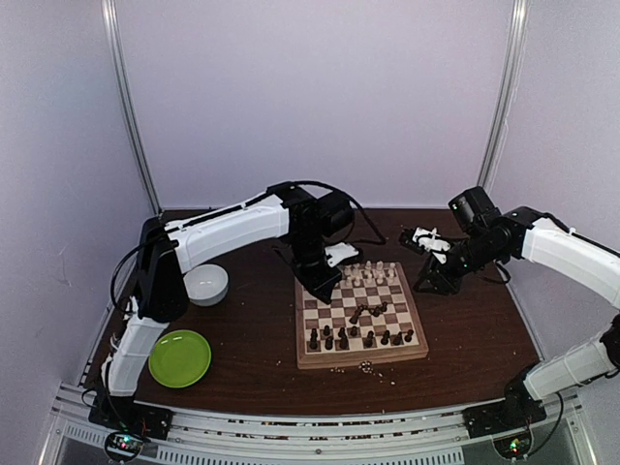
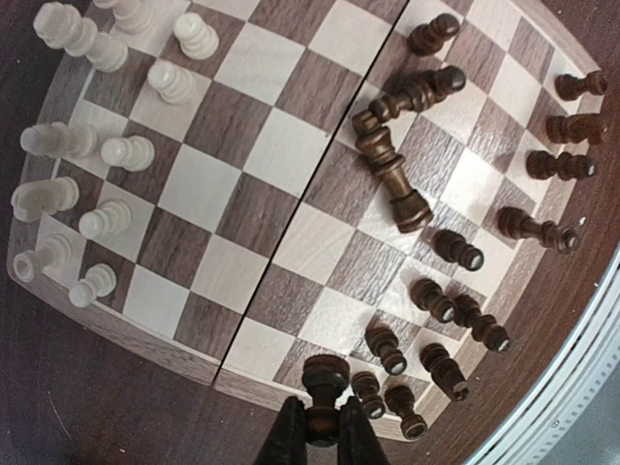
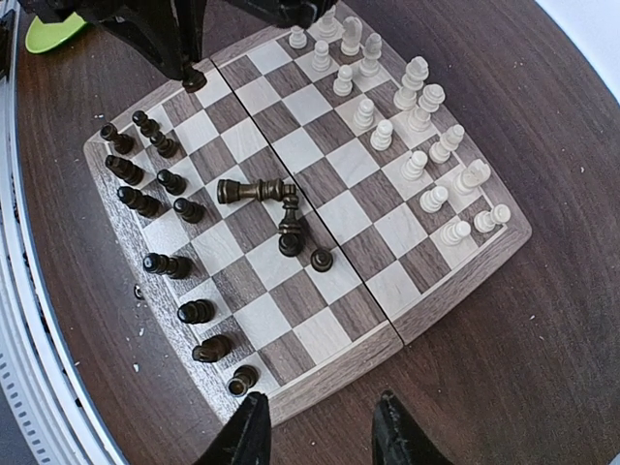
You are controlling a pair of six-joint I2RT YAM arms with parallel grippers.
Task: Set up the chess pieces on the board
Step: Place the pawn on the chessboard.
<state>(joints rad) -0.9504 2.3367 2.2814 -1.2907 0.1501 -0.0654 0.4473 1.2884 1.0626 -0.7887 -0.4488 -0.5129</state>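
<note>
Left gripper (image 2: 323, 415), cropped at bottom edge, pinches a dark brown wooden pawn (image 2: 325, 376). Right gripper (image 3: 322, 405) gapes over brown tabletop (image 3: 542, 368).

The chequered wooden board (image 1: 339, 358) is shown with cream pieces (image 1: 373, 273) ranked along its far rows and dark pieces (image 1: 358, 337) along the near rows (toppled pieces (image 3: 254, 191) lie mid-board).

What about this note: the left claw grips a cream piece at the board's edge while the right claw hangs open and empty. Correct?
Not quite. The left wrist view shows the left claw shut on a dark brown piece, not a cream one. The rest holds: it is at the edge of the board, and the right claw is open and empty.
</note>
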